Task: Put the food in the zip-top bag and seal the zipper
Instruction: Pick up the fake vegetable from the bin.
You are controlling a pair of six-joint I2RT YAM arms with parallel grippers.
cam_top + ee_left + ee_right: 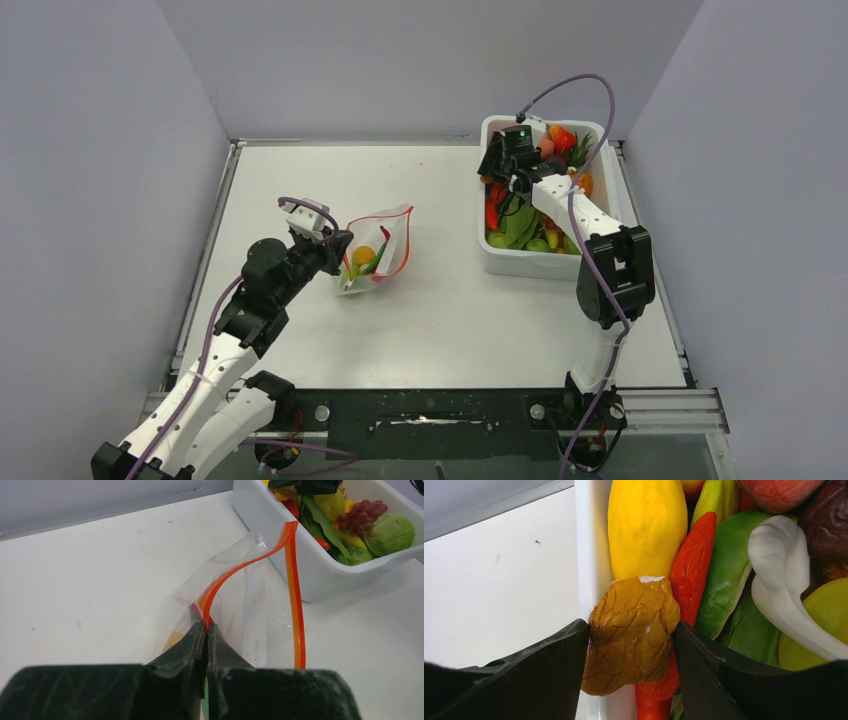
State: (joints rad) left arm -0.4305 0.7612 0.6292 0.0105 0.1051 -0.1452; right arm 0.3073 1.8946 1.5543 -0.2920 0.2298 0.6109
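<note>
The zip-top bag (378, 250) lies mid-table with its mouth open, its red-orange zipper (295, 605) curving apart. An orange and a green piece of food (364, 256) sit inside. My left gripper (206, 626) is shut on the near zipper strip, holding that edge up. Over the left end of the white tub (500, 262), my right gripper (631, 624) has both fingers pressed against a brown wrinkled fruit (634, 605). That fruit is held at the tub's rim beside a long red chili (691, 565) and a yellow fruit (646, 525).
The tub (300, 575) stands at the back right, packed with green, yellow, red and purple toy produce and a white piece (779, 580). Grey walls close in the table on three sides.
</note>
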